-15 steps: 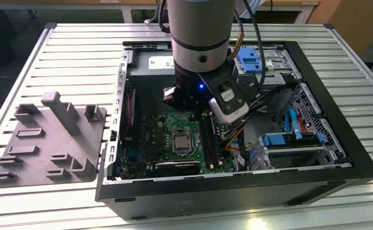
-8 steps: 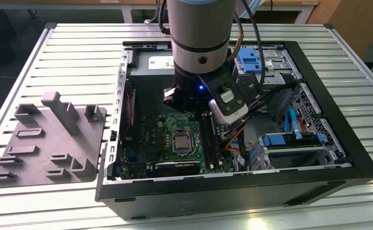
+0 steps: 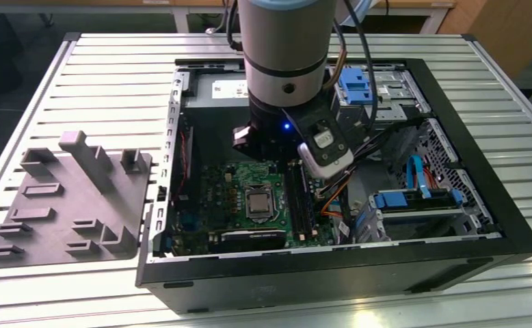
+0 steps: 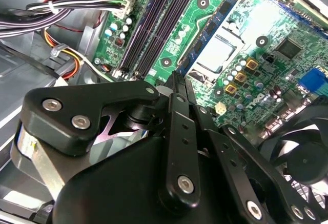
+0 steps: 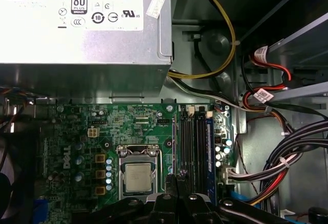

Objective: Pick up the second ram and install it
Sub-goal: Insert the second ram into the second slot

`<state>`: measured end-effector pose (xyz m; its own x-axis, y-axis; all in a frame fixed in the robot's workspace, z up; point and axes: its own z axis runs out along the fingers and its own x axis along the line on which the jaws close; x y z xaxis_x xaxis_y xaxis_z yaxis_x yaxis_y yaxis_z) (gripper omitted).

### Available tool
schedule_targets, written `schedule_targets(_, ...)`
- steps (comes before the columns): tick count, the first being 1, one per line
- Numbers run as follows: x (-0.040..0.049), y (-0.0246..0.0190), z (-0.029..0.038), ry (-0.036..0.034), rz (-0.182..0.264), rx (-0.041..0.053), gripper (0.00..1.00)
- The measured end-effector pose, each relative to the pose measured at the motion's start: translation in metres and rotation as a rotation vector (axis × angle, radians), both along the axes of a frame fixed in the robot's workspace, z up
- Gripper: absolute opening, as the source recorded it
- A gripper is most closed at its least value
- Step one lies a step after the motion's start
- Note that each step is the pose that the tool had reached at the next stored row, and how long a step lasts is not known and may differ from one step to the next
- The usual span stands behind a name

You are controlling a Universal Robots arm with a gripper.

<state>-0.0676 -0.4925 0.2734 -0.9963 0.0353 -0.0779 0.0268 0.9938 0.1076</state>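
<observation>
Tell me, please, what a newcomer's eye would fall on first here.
The grey robot arm lowered into the open black computer case stands out first, its gripper over the green motherboard. Then the silver processor at the board's middle, and the grey tray beside the case at the exterior view's left.

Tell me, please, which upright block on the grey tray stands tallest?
The long slab at the far end of the tray in the exterior view, flanked by two shorter blocks; all others sit lower.

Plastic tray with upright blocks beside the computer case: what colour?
Grey; the moulded plastic tray shows best in the exterior view.
</observation>
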Motion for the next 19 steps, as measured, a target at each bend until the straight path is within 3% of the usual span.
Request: schedule_targets(19, 0.0009, 0.0, -0.0063, 0.0, 0.0, -0.0001, 0.12)
